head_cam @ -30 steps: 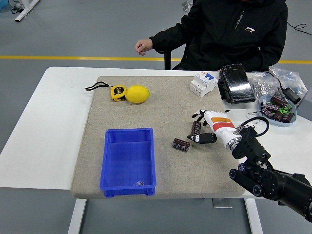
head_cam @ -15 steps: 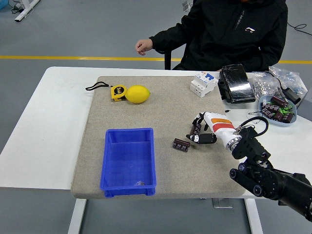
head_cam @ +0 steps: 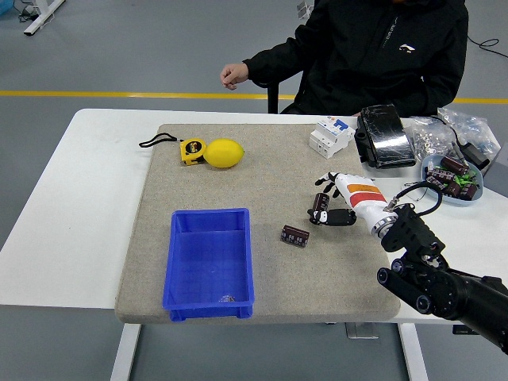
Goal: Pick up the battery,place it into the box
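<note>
Battery (head_cam: 321,205) by robot hand (head_cam: 333,205); second battery (head_cam: 294,236) lies beside.

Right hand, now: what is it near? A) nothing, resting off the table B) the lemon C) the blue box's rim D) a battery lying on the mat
D: the right hand has its fingers open near a battery lying on the mat; a second battery lies loose beside it, and the blue box is well apart.

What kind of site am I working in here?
Probably an industrial lab or workshop test station: a grey floor with a yellow line, a white table, and a bowl of spare batteries beside a circuit breaker.
</note>
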